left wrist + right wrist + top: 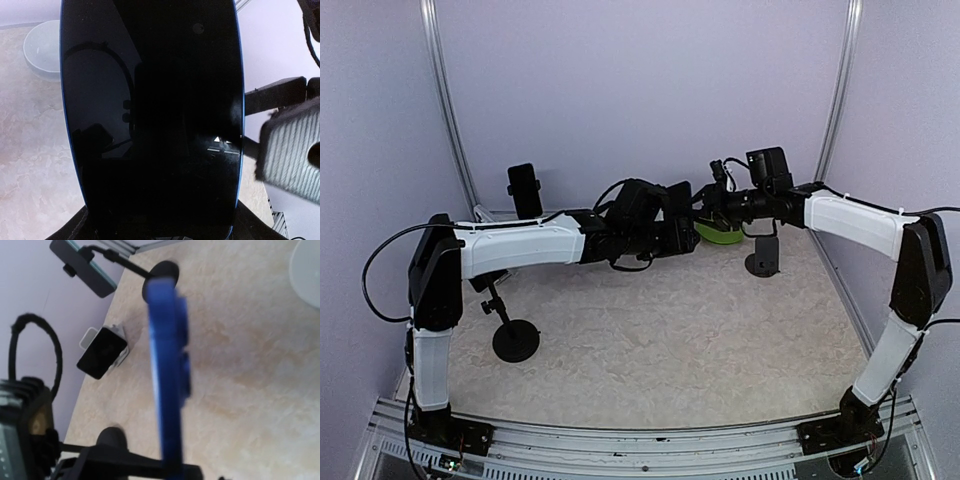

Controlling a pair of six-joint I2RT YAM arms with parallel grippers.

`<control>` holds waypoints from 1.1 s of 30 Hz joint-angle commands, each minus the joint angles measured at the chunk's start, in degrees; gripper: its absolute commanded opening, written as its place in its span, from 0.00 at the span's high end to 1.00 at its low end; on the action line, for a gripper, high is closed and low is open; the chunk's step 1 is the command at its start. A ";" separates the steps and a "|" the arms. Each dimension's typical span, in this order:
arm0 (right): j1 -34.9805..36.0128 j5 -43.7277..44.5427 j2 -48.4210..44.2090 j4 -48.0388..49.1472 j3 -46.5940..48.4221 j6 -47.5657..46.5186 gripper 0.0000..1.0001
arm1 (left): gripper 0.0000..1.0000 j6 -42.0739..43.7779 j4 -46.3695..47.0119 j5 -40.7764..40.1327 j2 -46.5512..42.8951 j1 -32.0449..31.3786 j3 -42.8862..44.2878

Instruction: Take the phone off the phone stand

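The phone (pixel 150 125), a black screen in a blue case, fills the left wrist view. My left gripper (pixel 668 232) is shut on its lower end, with black jaws at both bottom corners, and holds it in the air over the back middle of the table. The right wrist view shows the phone (pixel 167 375) edge-on and blurred. My right gripper (pixel 713 205) is right beside it; its jaws are hidden. A short black phone stand (pixel 763 262) stands empty below the right arm.
A tall stand (pixel 515 340) at the left carries another dark phone (pixel 525 190). A green bowl (pixel 720 233) sits behind the grippers. A third phone (pixel 102 352) lies on a white block by the wall. A white bowl (pixel 42 47) is well away from it.
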 commanded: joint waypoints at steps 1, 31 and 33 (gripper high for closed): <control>2.08 0.15 1.51 1.55 -0.12 0.72 0.57 | 0.66 0.88 4.34 -2.12 -2.94 -0.75 -0.53; -2.49 -3.35 -1.56 -1.18 -0.87 -0.74 1.00 | 0.01 7.74 4.35 -4.58 -9.40 -4.82 -6.39; -4.12 -4.49 -2.25 -2.06 -1.18 -2.01 1.00 | 0.01 9.86 3.43 -7.13 -10.93 -5.77 -6.79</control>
